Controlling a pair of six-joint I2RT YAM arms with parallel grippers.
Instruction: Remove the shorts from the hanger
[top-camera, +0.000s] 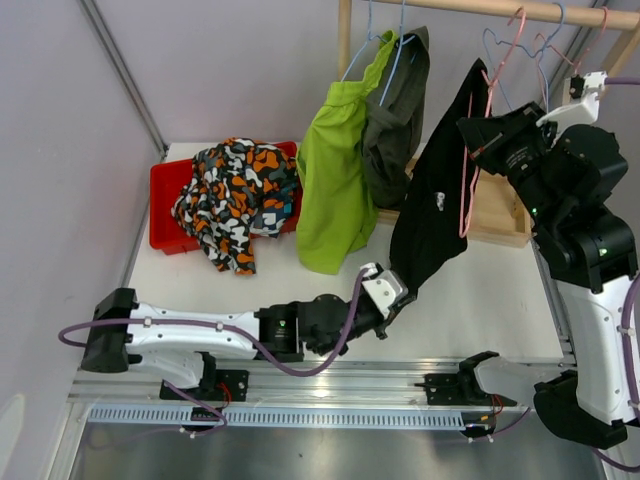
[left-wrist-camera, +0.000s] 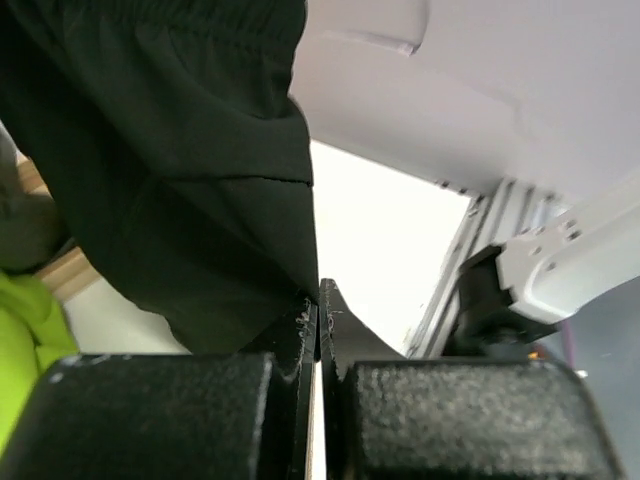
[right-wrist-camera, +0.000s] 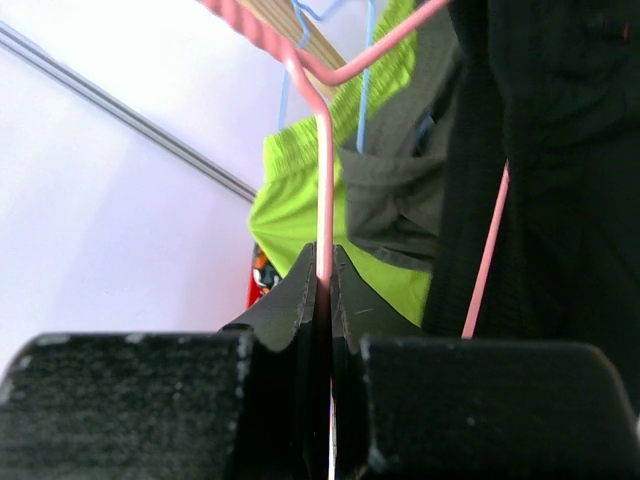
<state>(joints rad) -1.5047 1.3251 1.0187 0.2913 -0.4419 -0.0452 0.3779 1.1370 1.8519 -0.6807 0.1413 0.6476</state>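
The black shorts (top-camera: 432, 205) hang from a pink hanger (top-camera: 465, 205) on the wooden rail (top-camera: 470, 8). My right gripper (top-camera: 476, 138) is shut on that hanger's wire (right-wrist-camera: 323, 180), which runs straight up out of the closed tips (right-wrist-camera: 326, 258). Well above the table, my left gripper (top-camera: 388, 296) is shut at the black shorts' bottom hem (left-wrist-camera: 200, 200), with the fabric's edge caught at the fingertips (left-wrist-camera: 319, 292). Lime green shorts (top-camera: 335, 180) and dark grey-olive shorts (top-camera: 395, 120) hang on blue hangers to the left. An orange-black-white patterned pair (top-camera: 238, 195) lies heaped in the red bin (top-camera: 163, 205).
Bare pink and blue hangers (top-camera: 525, 45) hang on the rail at the right. The rack's wooden base (top-camera: 500, 215) sits behind the black shorts. A metal rail (top-camera: 300, 385) runs along the near table edge, and grey walls close in on the left.
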